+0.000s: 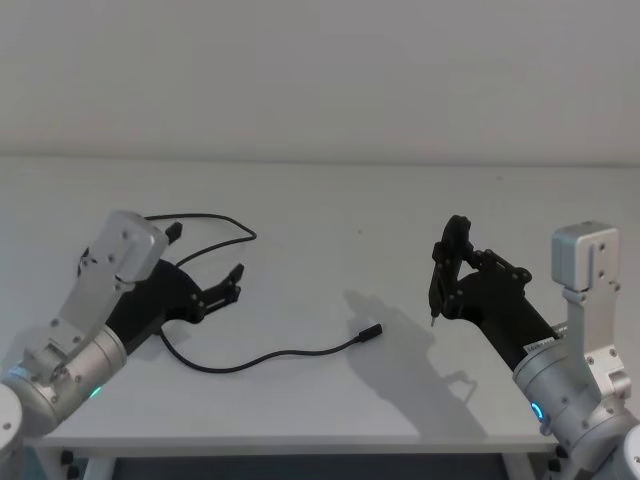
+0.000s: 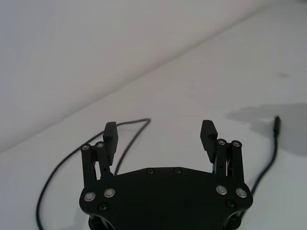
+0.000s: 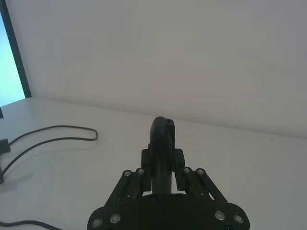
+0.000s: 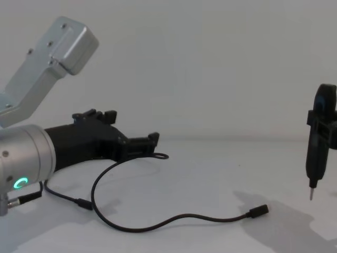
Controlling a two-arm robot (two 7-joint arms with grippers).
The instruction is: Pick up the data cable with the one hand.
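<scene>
Left gripper: fingers spread wide, holding nothing. The data cable lies looped on the table, beneath and just ahead of its fingertips. Right gripper, well apart, clamps a slim black tool.

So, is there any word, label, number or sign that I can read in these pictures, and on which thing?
None: no words, numbers or brand marks can be read.
The cable, the table, the open left tool and the right tool, shut on a pin-tipped tool: all plain.
The green ring on the left arm: a light, no letters.
</scene>
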